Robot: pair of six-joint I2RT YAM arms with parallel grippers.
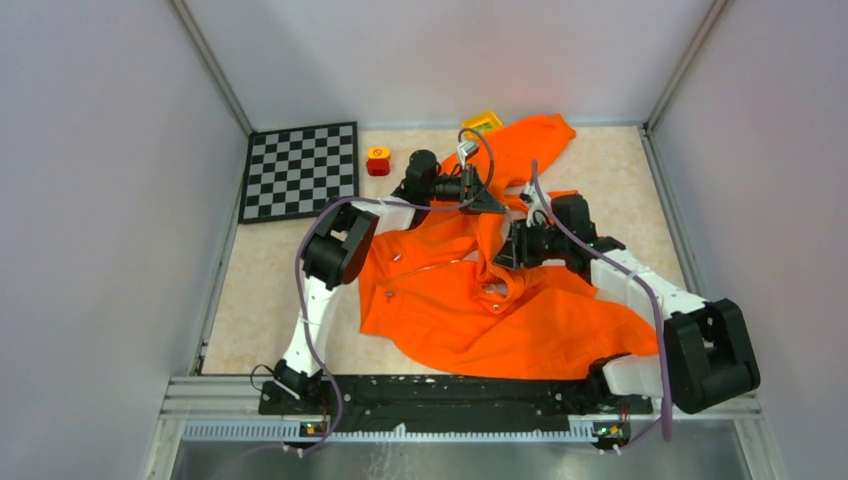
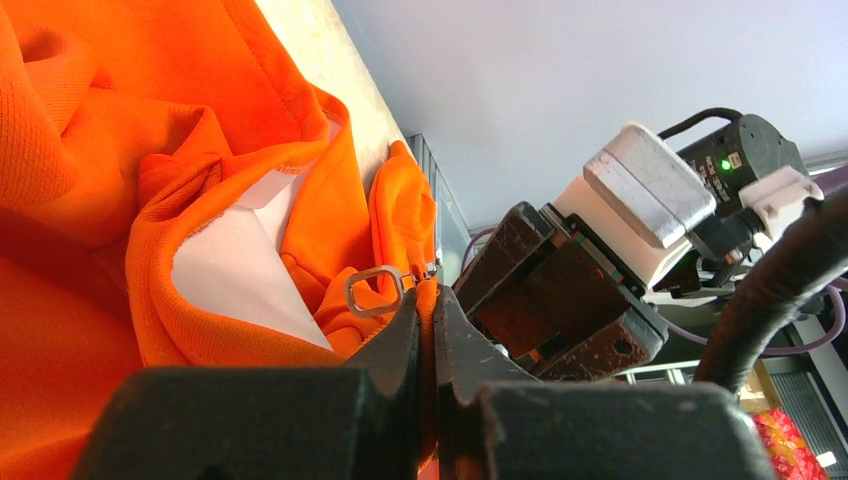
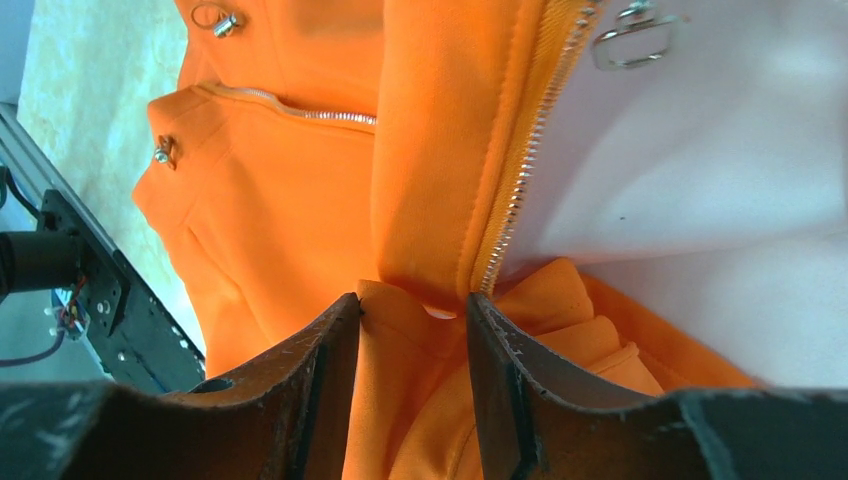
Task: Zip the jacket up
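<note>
Your left claw (image 2: pixel 428 300) is pinching a thin orange edge of the jacket (image 2: pixel 90 120), its jaws pressed together with only that fabric between them. The silver zipper pull (image 2: pixel 374 291) is sitting just beside the fingertips (whether it is touching them, I cannot tell). Your right claw (image 3: pixel 413 305) is partly open around a thicker fold of the same jacket, with the cloth filling the narrow gap and touching both fingers. The zipper teeth (image 3: pixel 515 170) are running up and away from that fold, along the edge of the white lining (image 3: pixel 700 180). From above, both claws are at a raised ridge of the garment near the middle of the tabletop (image 1: pixel 270 300). The rest is lying crumpled toward the near edge, with one part reaching toward the far wall. Beyond it, a checkerboard (image 1: pixel 300 170), a small red box (image 1: pixel 378 160) and a yellow object (image 1: pixel 482 122) are sitting at the far side.
</note>
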